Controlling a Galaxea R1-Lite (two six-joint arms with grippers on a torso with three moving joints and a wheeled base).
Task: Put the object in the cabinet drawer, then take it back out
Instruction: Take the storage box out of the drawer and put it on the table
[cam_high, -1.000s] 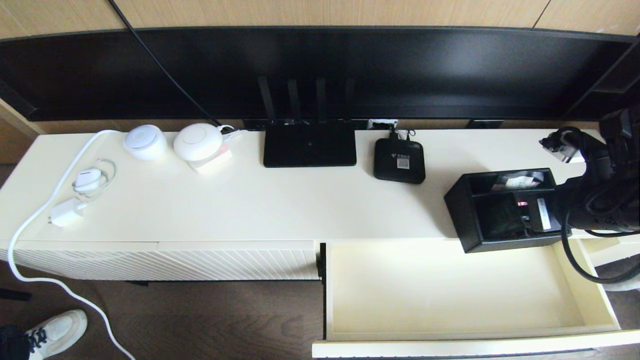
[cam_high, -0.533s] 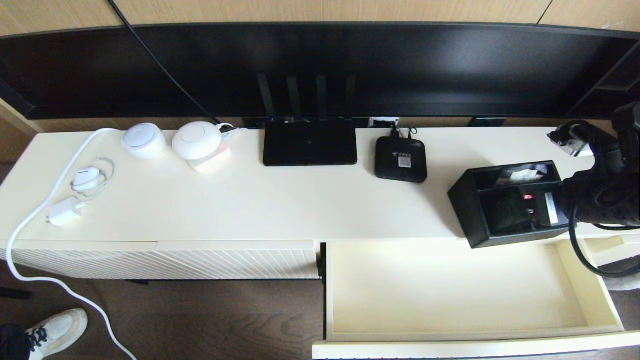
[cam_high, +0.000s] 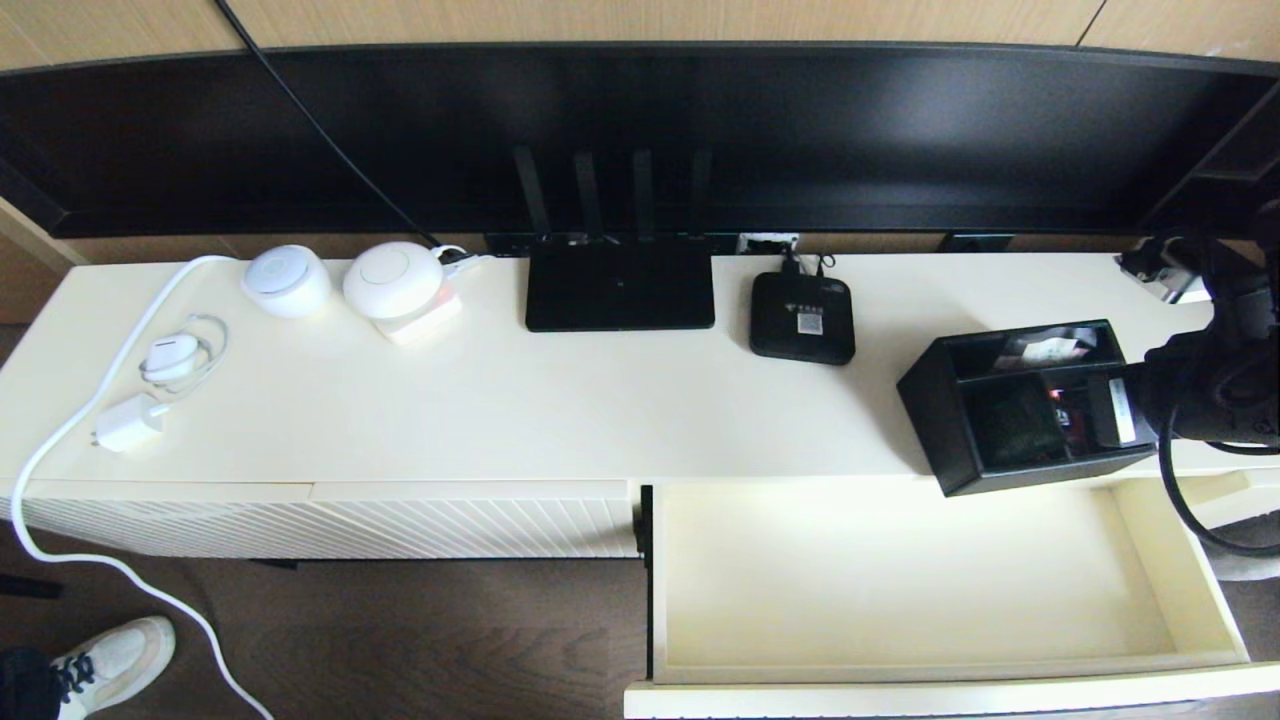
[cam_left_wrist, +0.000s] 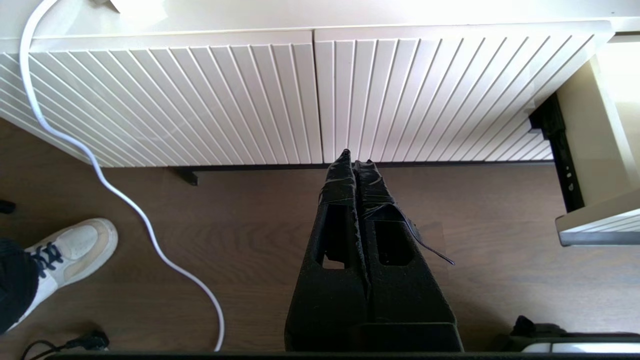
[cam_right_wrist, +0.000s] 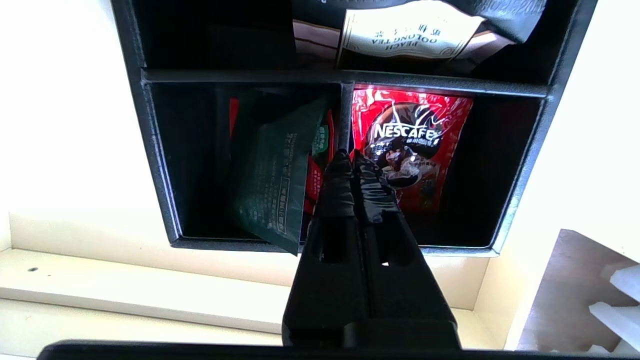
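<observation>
The object (cam_high: 1030, 405), a black open-top organizer box with sachets in its three compartments, stands on the cabinet top's front edge, at the back right corner of the cabinet drawer (cam_high: 900, 580). The drawer stands pulled out, its cream interior bare. My right gripper (cam_high: 1095, 415) reaches into the box from the right and is shut at the thin divider (cam_right_wrist: 346, 120) between the two square compartments, beside a red Nescafe sachet (cam_right_wrist: 410, 145) and a dark green sachet (cam_right_wrist: 275, 185). My left gripper (cam_left_wrist: 356, 159) hangs shut and empty above the floor, facing the ribbed cabinet front (cam_left_wrist: 320, 95).
On the cabinet top stand a black router (cam_high: 620, 290), a small black set-top box (cam_high: 802, 318), two white round devices (cam_high: 288, 280) (cam_high: 395, 280) and a white charger (cam_high: 128, 425) with a cable. A person's white shoe (cam_high: 110, 665) is on the floor at the left.
My right gripper has pushed the box a little to the right and toward the back of the cabinet. The drawer stays open and the left arm has not moved.
</observation>
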